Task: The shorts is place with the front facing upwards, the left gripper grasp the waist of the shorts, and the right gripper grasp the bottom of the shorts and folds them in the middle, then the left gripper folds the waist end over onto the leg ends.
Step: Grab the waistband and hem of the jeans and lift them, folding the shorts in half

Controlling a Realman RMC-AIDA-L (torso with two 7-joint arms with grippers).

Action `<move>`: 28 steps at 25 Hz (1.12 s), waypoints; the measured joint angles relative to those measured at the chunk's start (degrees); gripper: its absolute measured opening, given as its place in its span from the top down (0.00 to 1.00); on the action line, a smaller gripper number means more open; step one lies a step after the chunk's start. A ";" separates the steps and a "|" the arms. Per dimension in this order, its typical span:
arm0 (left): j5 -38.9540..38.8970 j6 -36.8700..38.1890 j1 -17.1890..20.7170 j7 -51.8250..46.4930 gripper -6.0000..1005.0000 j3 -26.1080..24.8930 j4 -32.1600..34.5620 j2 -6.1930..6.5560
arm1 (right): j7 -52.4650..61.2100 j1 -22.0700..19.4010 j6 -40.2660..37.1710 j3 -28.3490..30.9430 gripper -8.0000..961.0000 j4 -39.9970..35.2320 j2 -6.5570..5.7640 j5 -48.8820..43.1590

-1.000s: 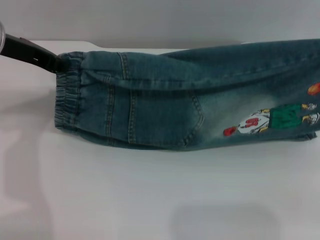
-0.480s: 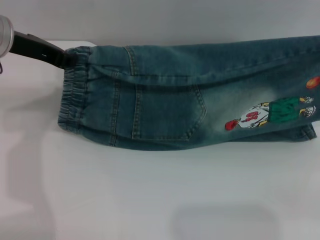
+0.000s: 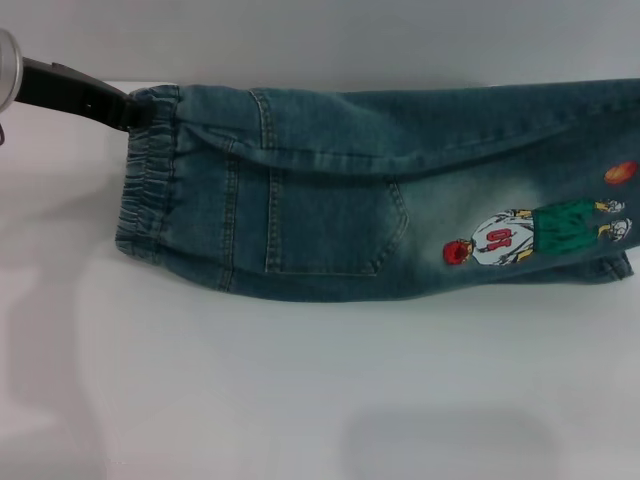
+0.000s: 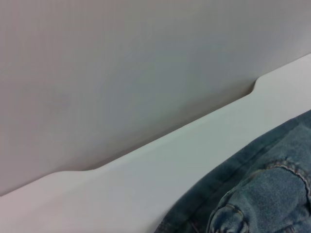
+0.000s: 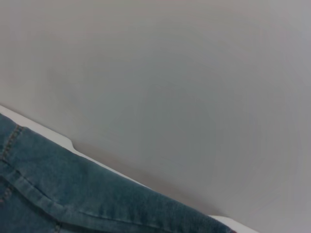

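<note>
The blue-green denim shorts (image 3: 330, 200) are held up lengthwise above the white table (image 3: 300, 400), folded in half along their length. The patch pocket (image 3: 330, 230) and cartoon print (image 3: 530, 232) face up. The crinkled waist (image 3: 148, 180) is at the left end. My left gripper (image 3: 128, 108) reaches in from the upper left and is shut on the waist's far corner. The leg ends run past the right edge of the head view, and my right gripper does not show. Denim also fills a corner of the left wrist view (image 4: 262, 194) and of the right wrist view (image 5: 58, 189).
A plain grey wall (image 3: 320, 40) stands just behind the table's far edge (image 4: 146, 155). Bare white tabletop stretches in front of the shorts toward me.
The left gripper has moved a little up and to the right with the waist corner. The far edge of the shorts rose slightly and the print slid a bit left.
</note>
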 joint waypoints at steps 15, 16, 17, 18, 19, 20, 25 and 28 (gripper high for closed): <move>-0.48 -0.82 1.62 -0.07 0.95 -0.52 1.01 -0.07 | 0.08 -1.11 1.50 1.45 0.97 2.58 -0.18 0.62; -0.48 -0.94 1.62 -0.10 0.95 -0.52 1.01 -0.07 | 0.08 -1.13 1.84 1.47 0.97 2.90 -0.22 0.63; -0.49 -1.13 1.63 -0.15 0.95 -0.52 1.01 -0.07 | 0.09 -1.16 2.13 1.47 0.97 3.31 -0.26 0.62; -0.49 -1.28 1.65 -0.19 0.95 -0.52 1.01 -0.06 | 0.10 -1.16 2.43 1.48 0.97 3.76 -0.30 0.62; -0.49 -1.42 1.66 -0.23 0.95 -0.52 1.01 -0.05 | 0.11 -1.14 2.70 1.48 0.97 4.25 -0.35 0.62; -0.49 -1.56 1.68 -0.24 0.95 -0.51 1.01 -0.04 | 0.11 -1.06 2.95 1.49 0.97 4.67 -0.37 0.63; -0.49 -2.21 1.90 -0.31 0.95 -0.50 0.93 0.05 | 0.14 -0.62 3.89 1.50 0.97 6.69 -0.43 0.38; -0.50 -2.60 2.09 -0.32 0.95 -0.50 0.68 0.07 | 0.12 -0.42 4.67 1.50 0.97 7.76 -0.49 0.32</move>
